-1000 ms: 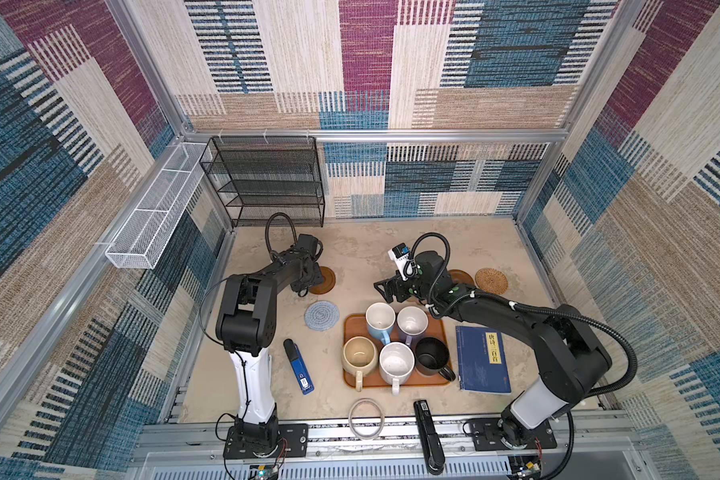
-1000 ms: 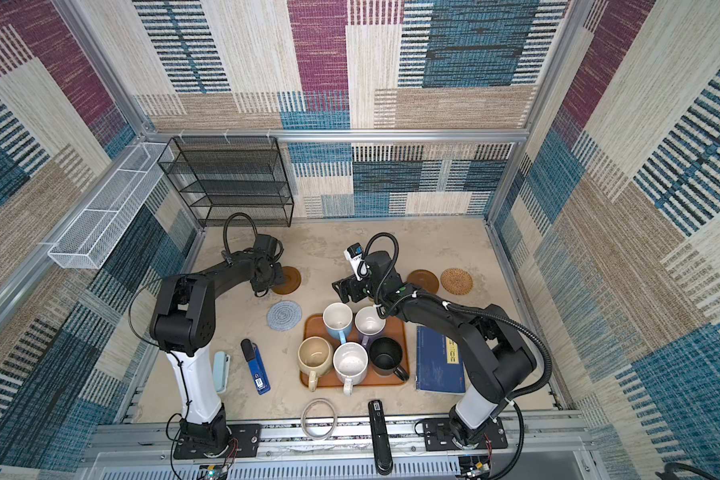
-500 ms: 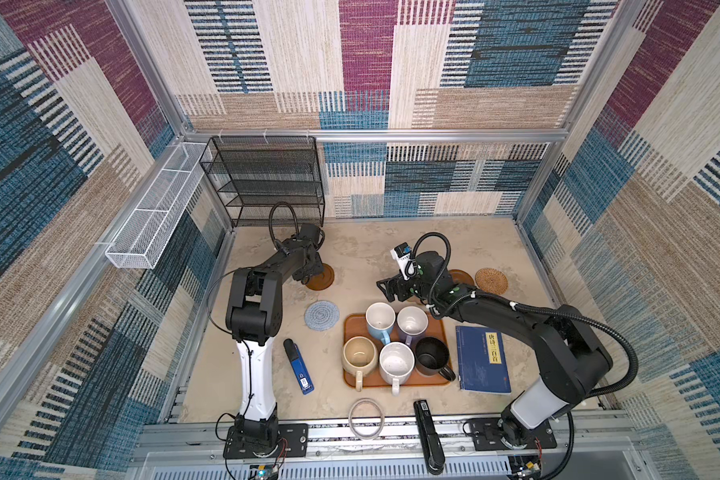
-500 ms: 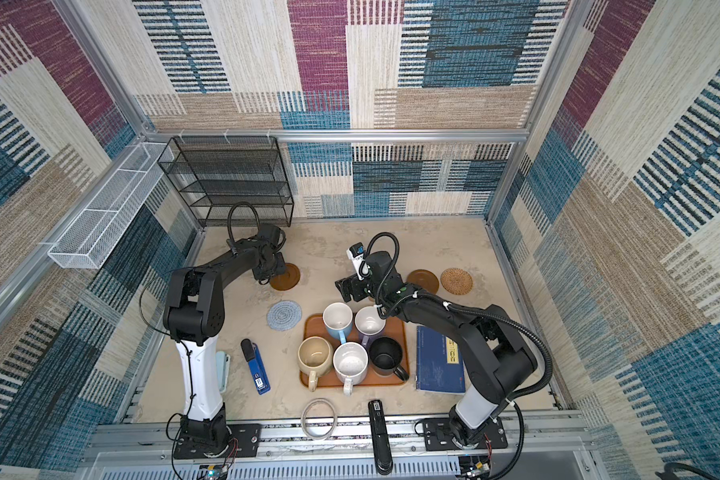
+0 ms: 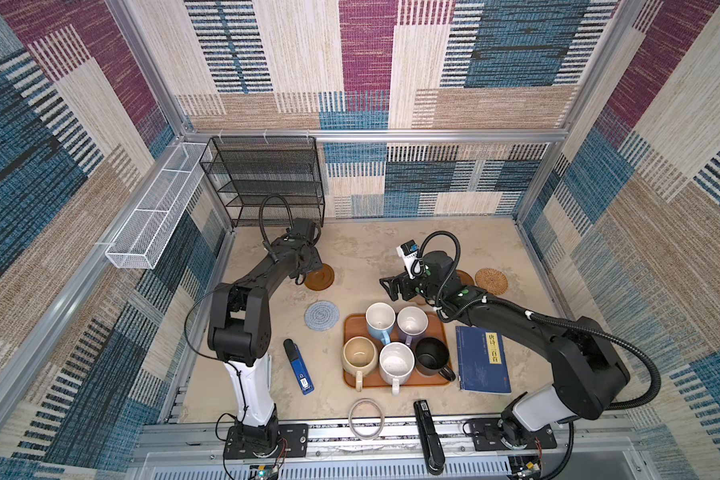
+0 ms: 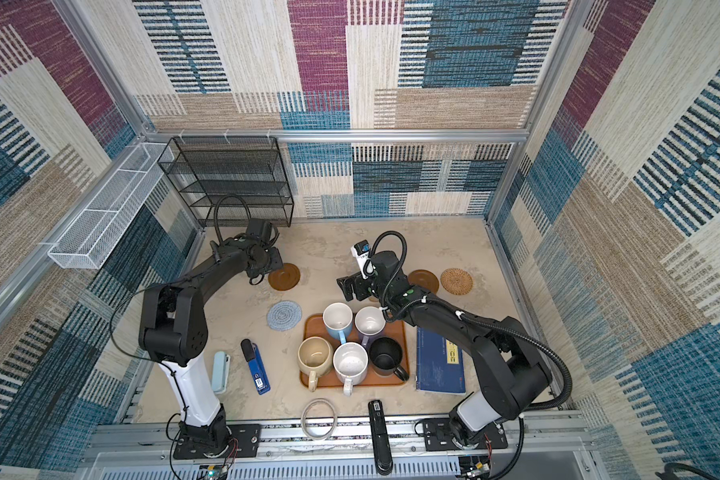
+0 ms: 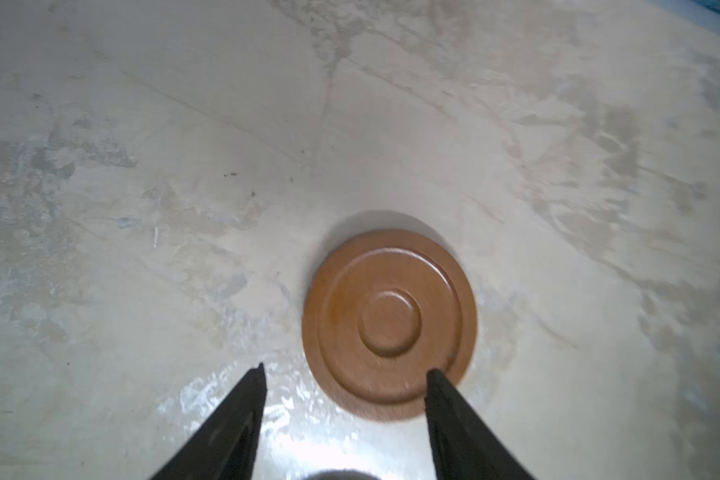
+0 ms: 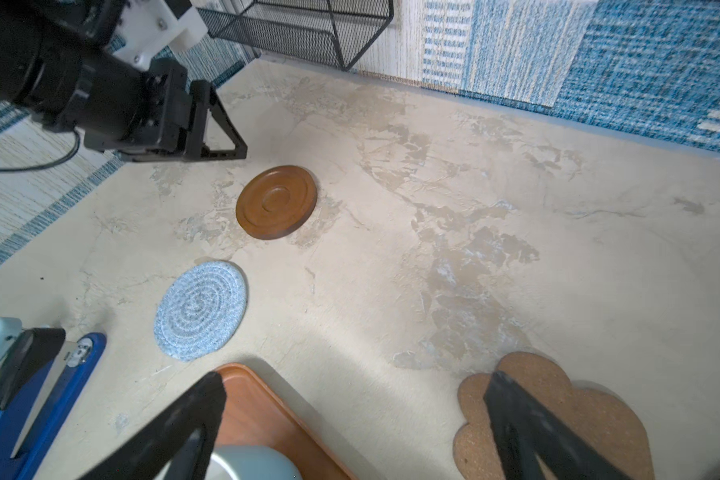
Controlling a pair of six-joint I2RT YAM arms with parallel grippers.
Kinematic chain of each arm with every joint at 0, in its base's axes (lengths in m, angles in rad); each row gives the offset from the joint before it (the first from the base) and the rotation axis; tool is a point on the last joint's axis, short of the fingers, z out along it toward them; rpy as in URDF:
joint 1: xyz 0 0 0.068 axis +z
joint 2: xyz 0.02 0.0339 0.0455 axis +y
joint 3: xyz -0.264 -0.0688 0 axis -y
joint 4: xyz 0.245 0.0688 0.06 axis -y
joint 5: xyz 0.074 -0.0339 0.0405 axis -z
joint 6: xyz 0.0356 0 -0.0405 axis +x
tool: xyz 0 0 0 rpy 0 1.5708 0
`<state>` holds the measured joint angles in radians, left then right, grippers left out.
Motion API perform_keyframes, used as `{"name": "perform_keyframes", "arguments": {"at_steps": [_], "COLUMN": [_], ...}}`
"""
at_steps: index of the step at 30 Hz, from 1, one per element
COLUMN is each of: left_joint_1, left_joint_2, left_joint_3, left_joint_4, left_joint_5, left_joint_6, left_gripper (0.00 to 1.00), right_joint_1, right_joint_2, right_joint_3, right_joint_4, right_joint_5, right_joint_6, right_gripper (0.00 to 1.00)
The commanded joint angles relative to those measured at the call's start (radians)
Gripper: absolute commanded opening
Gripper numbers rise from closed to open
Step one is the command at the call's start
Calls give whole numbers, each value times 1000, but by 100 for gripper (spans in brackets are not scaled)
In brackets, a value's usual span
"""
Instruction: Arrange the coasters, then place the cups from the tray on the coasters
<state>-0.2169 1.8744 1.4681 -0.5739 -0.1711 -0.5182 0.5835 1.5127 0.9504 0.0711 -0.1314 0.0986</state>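
Left fingers (image 7: 233, 415) hanging apart over rim of brown wooden coaster (image 7: 389, 324) lying flat toward desk's (image 5: 371, 249) back-left corner; right fingers (image 8: 524, 419) gaping wide near tray's (image 8: 258, 415) far edge, five mugs (image 5: 396, 363) sitting inside.

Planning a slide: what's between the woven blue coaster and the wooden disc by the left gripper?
Bare tabletop between woven coaster and wooden disc; right wrist view shows it.

In a top view, a dark blue book (image 5: 483, 359) is lying flat at lower right of centre. A blue stapler (image 5: 299, 366) is lying at lower left of centre. A clear ring (image 5: 366, 419) and a black bar-shaped tool (image 5: 427, 432) are sitting near the bottom edge. A black mesh rack (image 5: 267, 178) is standing at upper left.
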Motion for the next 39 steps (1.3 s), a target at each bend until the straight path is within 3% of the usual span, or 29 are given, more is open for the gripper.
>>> {"name": "perform_keyframes", "arguments": {"at_steps": [1,9,16,24,39], "left_joint_1": [-26,-138,-178,-204,-257], "left_joint_2": [-88,-244,-196,-74,70], "left_joint_3": [-82,-326,-403,-385,-194], "left_joint_4": [-4,-28,28,72,88], "left_joint_5": [49,67,148,166,273], "left_joint_6": [28,9,10,4,-16], "left_gripper": [64,62,55,53,48], "right_joint_1": [1,1,4,4,4], "right_joint_2": [-31,-48,-52,-65,-51], "right_joint_3": [-16,1,-10,-39,-46], "right_joint_4": [-4,-54,-39,-34,-12], "right_joint_5": [-23,-56,-71,-33,3], "right_joint_6": [23,16,33,23,4], "right_gripper": [100,100,100,100,100]}}
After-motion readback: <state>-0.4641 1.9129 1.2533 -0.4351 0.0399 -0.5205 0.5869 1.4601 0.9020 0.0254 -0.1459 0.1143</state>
